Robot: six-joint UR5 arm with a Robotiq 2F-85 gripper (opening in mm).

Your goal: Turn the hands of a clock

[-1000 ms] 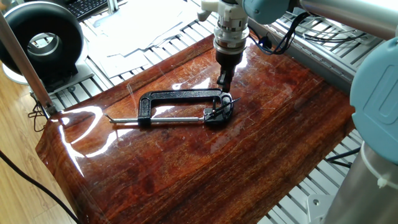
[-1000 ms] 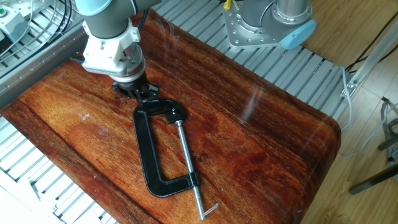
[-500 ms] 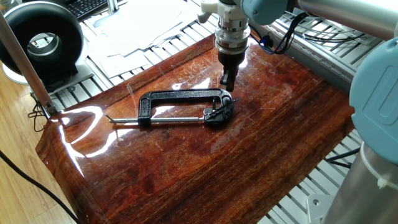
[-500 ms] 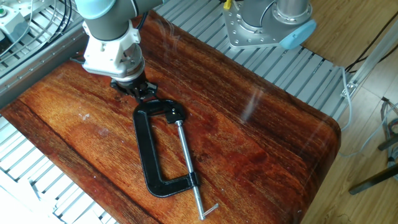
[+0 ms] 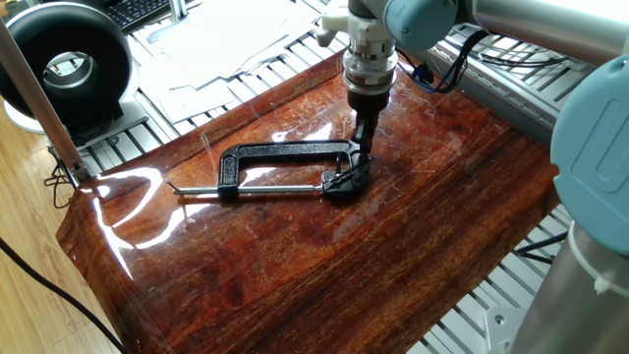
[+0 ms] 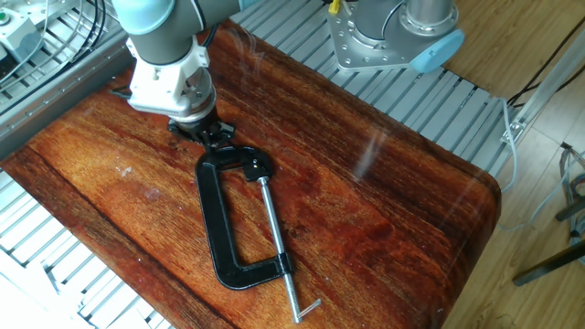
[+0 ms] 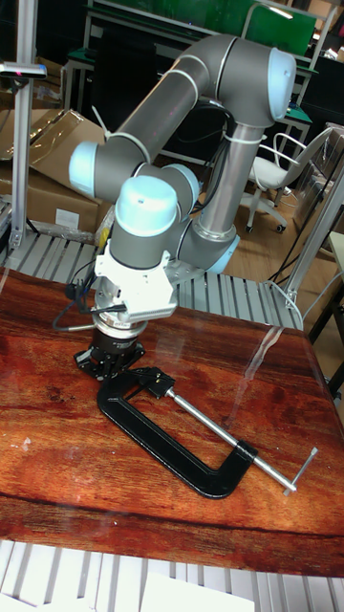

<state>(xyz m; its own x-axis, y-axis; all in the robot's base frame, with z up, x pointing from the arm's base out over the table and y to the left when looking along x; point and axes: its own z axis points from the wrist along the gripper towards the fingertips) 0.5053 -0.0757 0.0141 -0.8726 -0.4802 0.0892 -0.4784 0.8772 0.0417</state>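
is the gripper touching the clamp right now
Cannot tell. In one fixed view the gripper tip meets the clamp at its rounded end with no gap visible, but the other views hide the tip behind the wrist, so contact isn't plain.

No text, label, brand, number or sign can be read in any view.

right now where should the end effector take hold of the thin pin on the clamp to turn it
Grip the thin pin at its free end, coming straight down from above. It lies nearly flat across the rounded end of the clamp, which rests flat on the table, so only the top is open. The end effector hangs just above that end; its jaws are closed.
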